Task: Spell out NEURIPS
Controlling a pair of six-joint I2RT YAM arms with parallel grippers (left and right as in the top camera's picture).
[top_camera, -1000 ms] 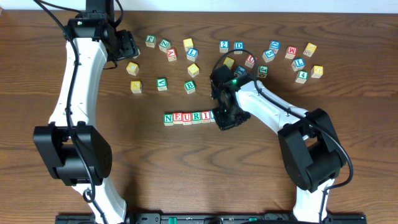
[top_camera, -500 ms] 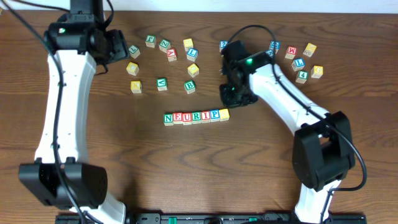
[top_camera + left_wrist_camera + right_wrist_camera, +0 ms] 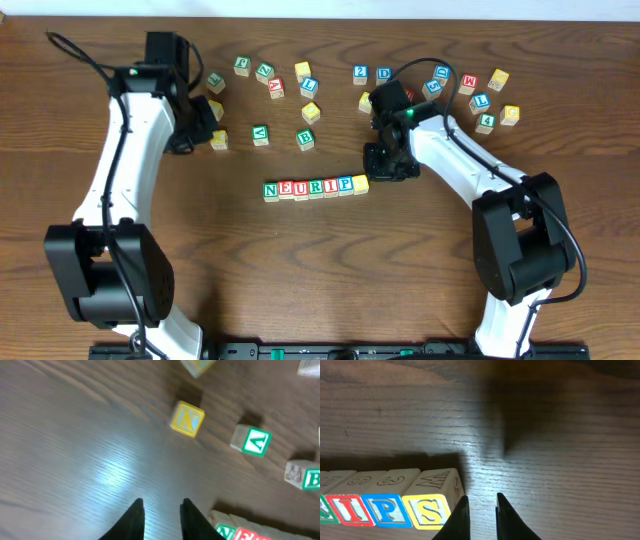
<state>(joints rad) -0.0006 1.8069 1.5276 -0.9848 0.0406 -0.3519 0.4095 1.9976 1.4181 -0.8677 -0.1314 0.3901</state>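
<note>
Wooden table (image 3: 300, 280) holds the NEURIPS row (image 3: 315, 188), complete to my eye. Right gripper (image 3: 481, 497), just beside its S (image 3: 426, 510), and left gripper (image 3: 162, 505), well apart, stand barely parted, empty. Next: both should close in on its ends to straighten it.

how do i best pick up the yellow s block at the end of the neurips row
Come straight down from above and pinch the yellow S block on the two side faces that run along the row. Its inner end face is butted against the blue P block, so no finger fits there. The block sits flat and square, with bare table on both long sides.
</note>
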